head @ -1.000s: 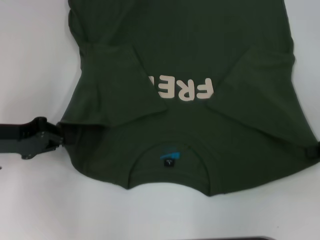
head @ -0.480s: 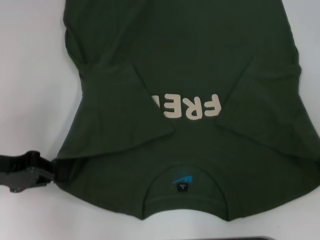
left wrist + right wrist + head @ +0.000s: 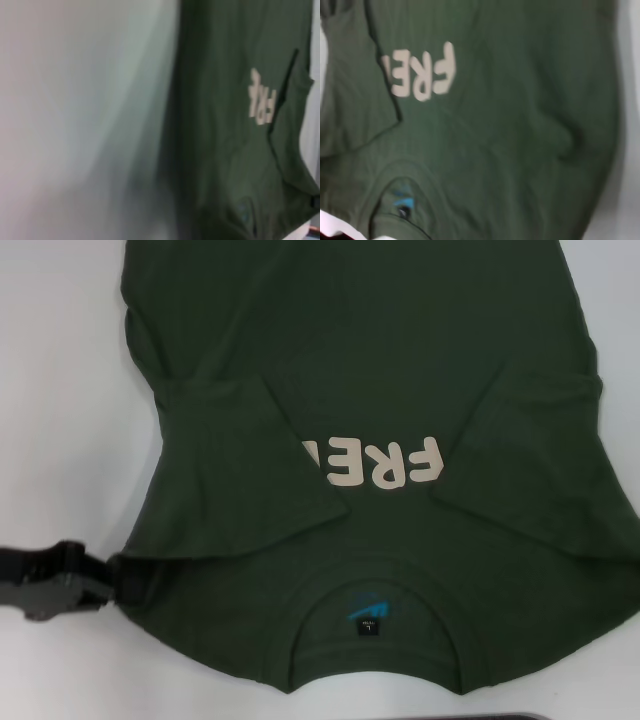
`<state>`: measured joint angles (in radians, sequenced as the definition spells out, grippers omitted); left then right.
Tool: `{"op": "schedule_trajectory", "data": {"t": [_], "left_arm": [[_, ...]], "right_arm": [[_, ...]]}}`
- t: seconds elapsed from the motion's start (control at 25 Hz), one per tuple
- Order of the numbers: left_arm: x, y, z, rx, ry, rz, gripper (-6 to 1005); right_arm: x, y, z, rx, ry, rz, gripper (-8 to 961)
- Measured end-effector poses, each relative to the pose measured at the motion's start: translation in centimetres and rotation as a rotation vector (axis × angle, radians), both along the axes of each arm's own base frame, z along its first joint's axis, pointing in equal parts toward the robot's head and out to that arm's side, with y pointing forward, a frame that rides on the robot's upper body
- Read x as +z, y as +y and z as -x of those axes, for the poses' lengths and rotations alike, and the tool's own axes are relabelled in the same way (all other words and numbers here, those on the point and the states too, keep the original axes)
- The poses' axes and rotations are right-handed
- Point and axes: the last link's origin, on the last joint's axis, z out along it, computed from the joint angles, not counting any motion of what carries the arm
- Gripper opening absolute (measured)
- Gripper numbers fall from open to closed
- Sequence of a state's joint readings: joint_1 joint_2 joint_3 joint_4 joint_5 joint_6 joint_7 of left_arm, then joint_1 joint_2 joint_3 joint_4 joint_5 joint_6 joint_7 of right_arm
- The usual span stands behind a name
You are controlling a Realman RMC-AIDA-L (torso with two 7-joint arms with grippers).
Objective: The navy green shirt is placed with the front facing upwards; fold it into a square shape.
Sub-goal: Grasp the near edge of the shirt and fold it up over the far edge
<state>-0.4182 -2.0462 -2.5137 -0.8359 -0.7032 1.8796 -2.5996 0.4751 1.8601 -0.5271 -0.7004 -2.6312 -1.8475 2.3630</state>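
The navy green shirt [image 3: 380, 360] lies front up on the white table, collar toward me. Both sleeves are folded inward, the left one [image 3: 240, 470] covering part of the cream "FREE!" lettering [image 3: 385, 462]. The black neck tag with its blue mark [image 3: 367, 618] shows inside the collar. My left gripper [image 3: 108, 580] is at the shirt's left shoulder edge, shut on the cloth. The shirt also shows in the left wrist view [image 3: 225, 125] and the right wrist view [image 3: 510, 125]. My right gripper is out of view past the right edge of the head view.
Bare white table [image 3: 60, 390] lies to the left of the shirt. A dark strip [image 3: 520, 717] runs along the near edge. The shirt's hem end runs out of the head view at the far side.
The shirt and my left gripper have slid toward me, the collar now close to the near edge. The right gripper's tip, seen earlier at the right edge, no longer shows.
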Motion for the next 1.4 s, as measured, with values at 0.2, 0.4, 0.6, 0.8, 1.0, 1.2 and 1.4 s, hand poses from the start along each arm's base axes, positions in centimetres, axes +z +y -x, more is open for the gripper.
{"op": "schedule_trajectory", "data": {"t": [0.2,0.4,0.6,0.8,1.0,1.2,1.4], "left_arm": [[-0.4,2.6,-2.7,-0.089,-0.033,-0.004,95],[-0.5,6.1,-5.5,-0.151,-0.021,-0.039,98],[0.0,9.3,-7.5,-0.182,0.015,-0.111,101],[0.4,11.4,-8.5,-0.178,0.048,-0.180,104],[0.5,13.7,-9.4,-0.167,0.070,-0.291,107],[-0.5,15.7,-10.9,-0.175,0.072,-0.371,111],[-1.8,17.5,-11.9,-0.164,0.085,-0.453,114]], "right_arm": [[0.1,2.2,1.9,0.065,0.018,0.000,38],[1.1,4.9,4.1,0.139,-0.003,-0.017,38],[2.7,6.7,5.9,0.190,-0.044,-0.054,37],[3.7,7.8,6.9,0.209,-0.063,-0.096,37],[4.8,8.9,7.6,0.209,-0.047,-0.195,37],[5.5,10.1,8.0,0.201,-0.025,-0.303,37],[5.9,11.4,8.2,0.197,0.004,-0.419,38]]}}
